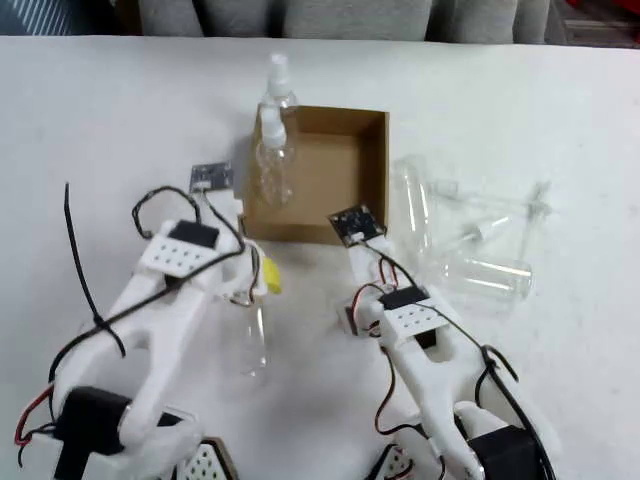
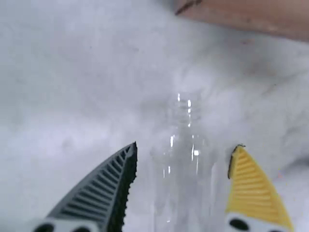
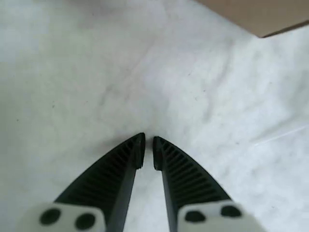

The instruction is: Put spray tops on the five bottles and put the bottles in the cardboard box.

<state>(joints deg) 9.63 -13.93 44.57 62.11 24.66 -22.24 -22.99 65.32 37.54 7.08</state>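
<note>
A clear bottle [image 2: 185, 183] without a spray top lies on the white table between the fingers of my left gripper [image 2: 186, 146]. The gripper is open, and a small gap shows on each side of the bottle. The bottle's neck points toward the cardboard box [image 1: 330, 175]. In the high view this bottle [image 1: 252, 342] lies under the left gripper [image 1: 258, 285]. My right gripper [image 3: 148, 140] is shut on nothing, low over bare table by the box's near corner [image 3: 260, 17]. One bottle with a spray top [image 1: 274, 158] stands at the box's left side. Another capped bottle [image 1: 278, 85] stands at its far left corner.
To the right of the box lie clear uncapped bottles [image 1: 412, 200] [image 1: 485, 275] and loose spray tops with tubes [image 1: 472, 236] [image 1: 538, 200]. Both arms' bases are at the table's near edge. Bare table stretches to the far left.
</note>
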